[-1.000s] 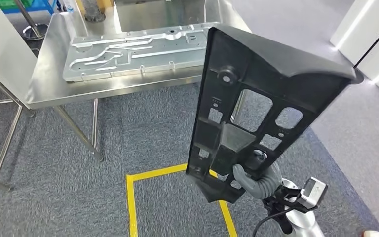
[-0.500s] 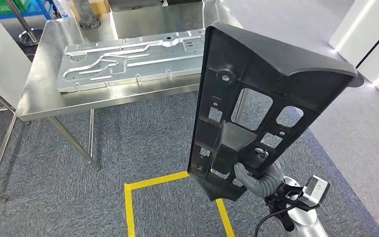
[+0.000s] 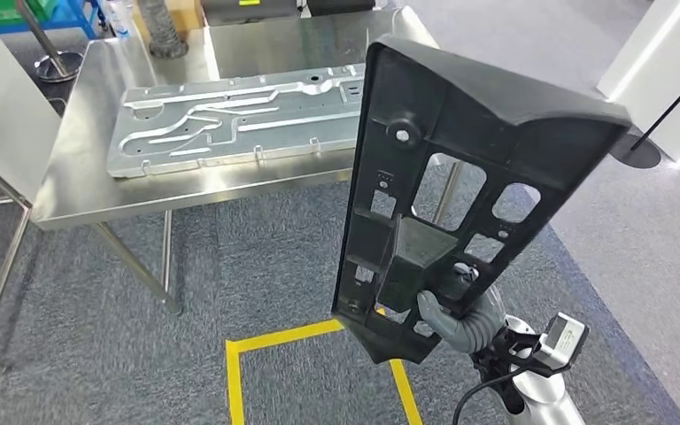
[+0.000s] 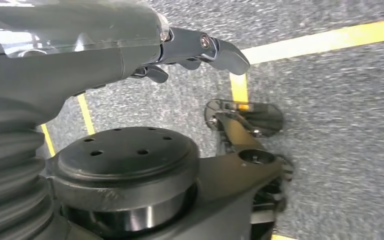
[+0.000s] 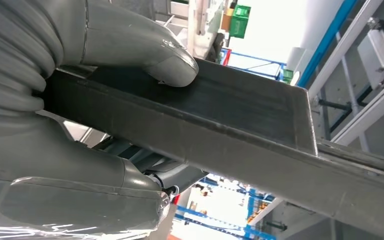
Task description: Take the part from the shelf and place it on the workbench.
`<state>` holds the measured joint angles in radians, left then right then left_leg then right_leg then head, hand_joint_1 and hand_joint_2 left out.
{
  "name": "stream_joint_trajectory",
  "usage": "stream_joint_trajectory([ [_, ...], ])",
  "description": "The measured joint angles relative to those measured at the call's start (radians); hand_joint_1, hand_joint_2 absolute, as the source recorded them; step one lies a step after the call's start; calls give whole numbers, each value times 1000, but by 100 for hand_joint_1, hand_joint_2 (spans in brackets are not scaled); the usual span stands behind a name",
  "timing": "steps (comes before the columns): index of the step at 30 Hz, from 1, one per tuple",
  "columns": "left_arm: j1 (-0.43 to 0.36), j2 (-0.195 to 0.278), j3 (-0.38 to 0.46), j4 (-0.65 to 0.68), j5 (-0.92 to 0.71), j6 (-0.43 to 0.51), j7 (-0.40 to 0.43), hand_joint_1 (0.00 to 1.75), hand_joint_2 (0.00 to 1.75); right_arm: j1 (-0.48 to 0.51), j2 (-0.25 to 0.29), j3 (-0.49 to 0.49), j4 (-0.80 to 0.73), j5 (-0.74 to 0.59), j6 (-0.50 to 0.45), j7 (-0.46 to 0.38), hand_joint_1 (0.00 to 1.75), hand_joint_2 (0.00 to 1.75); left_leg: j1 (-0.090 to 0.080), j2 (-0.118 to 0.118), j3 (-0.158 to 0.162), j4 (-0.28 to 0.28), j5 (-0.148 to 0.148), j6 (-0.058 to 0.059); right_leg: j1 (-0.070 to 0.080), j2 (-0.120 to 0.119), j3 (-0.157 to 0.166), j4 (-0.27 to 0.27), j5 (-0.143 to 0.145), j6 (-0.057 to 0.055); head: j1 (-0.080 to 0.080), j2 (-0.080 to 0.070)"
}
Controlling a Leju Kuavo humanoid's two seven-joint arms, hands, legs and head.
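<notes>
The right hand [image 3: 460,312] clamps the lower end of the long black moulded plastic panel with cut-out windows [image 3: 460,168], thumb pressed on its flange, carrying it upright, probably to clear the stainless steel workbench [image 3: 88,190] at ten o'clock, where a ribbed grey metal plate [image 3: 230,115] already lies. The left hand [image 4: 180,50] hangs over the carpet, fingers loosely extended, holding nothing.

1. Head view: mounted high on the body, facing forward and down at the steel tabletop [image 3: 80,190], the carpet and the black part [image 3: 460,168] held close before the lens.
2. Left wrist view: sits close behind the left hand [image 4: 130,55], facing the carpeted floor.
3. Right wrist view: sits immediately behind the right hand [image 5: 80,100], very near the part, which the head view shares.
</notes>
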<state>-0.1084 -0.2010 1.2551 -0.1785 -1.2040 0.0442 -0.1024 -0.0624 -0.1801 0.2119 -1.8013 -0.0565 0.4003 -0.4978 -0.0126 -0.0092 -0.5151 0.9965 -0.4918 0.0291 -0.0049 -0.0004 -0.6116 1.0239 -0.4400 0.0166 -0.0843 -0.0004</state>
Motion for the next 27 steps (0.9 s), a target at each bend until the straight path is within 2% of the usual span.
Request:
stream_joint_trajectory([
  [3,-1,-1,0,0,0,-1,0,0,175,1,0,-1,1,0,0,-2,141,175,-1,1,4,10,-9,-18,1,1,9,-14,-1,-14,0,0],
  [5,-2,-1,0,0,0,-1,0,0,175,1,0,-1,1,0,0,-5,141,175,1,2,-16,65,-30,-28,-3,1,26,-19,-7,-25,0,0],
  [6,-3,-1,0,0,0,-2,0,0,175,1,0,-1,1,0,-1,-6,141,175,4,2,-45,121,-51,-33,-4,0,34,-21,-11,-28,0,0],
  [8,-1,-2,0,0,-2,-2,0,0,175,4,0,-1,1,1,-2,-7,141,175,10,2,-126,254,-99,-40,-4,0,46,-21,-22,-32,0,0],
  [9,1,-2,0,0,-2,-2,0,0,175,6,0,-1,1,2,-2,-7,141,175,12,2,-160,296,-108,-44,-4,1,52,-21,-28,-32,0,0],
  [10,2,-2,0,0,-2,-3,0,0,175,8,0,-1,1,3,-2,-7,141,175,14,3,-177,303,-98,-45,-4,2,60,-21,-34,-31,0,0],
  [11,3,-2,0,0,-3,-4,0,0,175,10,0,-1,0,4,-2,-7,141,175,15,3,-174,270,-66,-45,-4,3,70,-21,-41,-30,0,0],
  [13,4,-1,0,0,-4,-5,0,0,175,12,0,-1,-2,6,-3,-7,141,175,14,3,-128,133,26,-39,-4,4,90,-22,-55,-26,0,0],
  [14,3,-1,0,0,-4,-6,0,0,175,12,0,-1,-3,6,-3,-7,141,175,11,3,-106,73,45,-33,-4,4,97,-22,-61,-23,0,0],
  [16,2,-1,0,0,-7,-7,0,0,175,13,0,-1,-5,7,-3,-7,141,175,4,3,-86,19,50,-20,-5,5,103,-22,-66,-10,0,0],
  [17,3,-1,0,0,-8,-8,0,0,175,14,0,-1,-5,8,-3,-6,141,175,1,3,-83,13,46,-13,-5,5,105,-20,-64,-3,0,0],
  [19,6,-1,0,0,-9,-9,1,0,175,18,0,-2,-7,8,-3,-6,141,175,3,3,-65,-1,62,0,-6,4,106,0,-69,7,0,0],
  [20,5,-1,0,0,-9,-9,1,0,175,18,0,-3,-8,8,-3,-6,141,175,5,3,-55,-4,62,4,-7,3,96,25,-84,10,0,0],
  [21,4,-1,0,0,-9,-9,1,0,175,18,0,-4,-9,8,-3,-6,141,175,6,3,-48,-7,61,8,-9,3,72,69,-108,12,0,0],
  [23,1,-1,0,0,-8,-10,1,0,175,21,0,-6,-10,8,-2,-5,141,175,4,3,-42,-7,54,12,-9,3,-6,195,-164,20,0,0],
  [24,2,-2,0,0,-6,-10,1,0,175,24,0,-7,-10,8,-2,-5,141,175,4,3,-39,-7,50,13,-9,3,-44,244,-178,23,0,0],
  [25,3,-2,0,0,-5,-10,1,0,175,26,0,-8,-10,8,-2,-5,141,175,4,2,-34,-7,44,12,-10,3,-67,263,-173,26,0,0],
  [26,5,-2,0,0,-3,-10,2,0,175,27,0,-8,-10,8,-2,-5,141,175,4,2,-27,-7,39,11,-11,3,-71,244,-145,27,0,0],
  [27,5,-2,0,0,-2,-10,2,0,175,27,0,-8,-10,8,-2,-5,141,175,4,2,-18,-7,33,9,-14,2,-55,188,-100,27,0,0],
])
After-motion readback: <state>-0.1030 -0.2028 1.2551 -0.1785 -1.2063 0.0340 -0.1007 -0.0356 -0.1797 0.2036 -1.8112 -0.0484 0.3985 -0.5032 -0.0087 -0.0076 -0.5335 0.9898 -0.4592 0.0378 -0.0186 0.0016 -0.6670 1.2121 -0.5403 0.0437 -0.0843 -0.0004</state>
